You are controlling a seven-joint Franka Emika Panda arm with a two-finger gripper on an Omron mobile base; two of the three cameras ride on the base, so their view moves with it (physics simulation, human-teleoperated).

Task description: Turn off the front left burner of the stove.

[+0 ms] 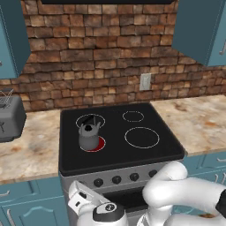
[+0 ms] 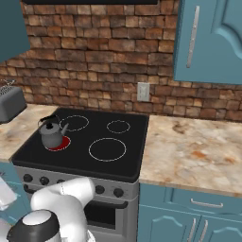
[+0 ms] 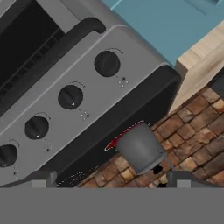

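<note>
The stove is a grey steel range with a black glass top. Its front left burner glows red beneath a small grey kettle. In the hand view the burner is a red sliver beside the kettle. A row of black knobs lines the front panel. My gripper is open, low in front of the panel's left end, touching no knob. My hand hangs by the stove's front left corner.
A grey toaster sits on the left counter. Marbled counter runs to the right of the stove. Blue cabinets hang overhead. The dark oven handle runs just below the knobs.
</note>
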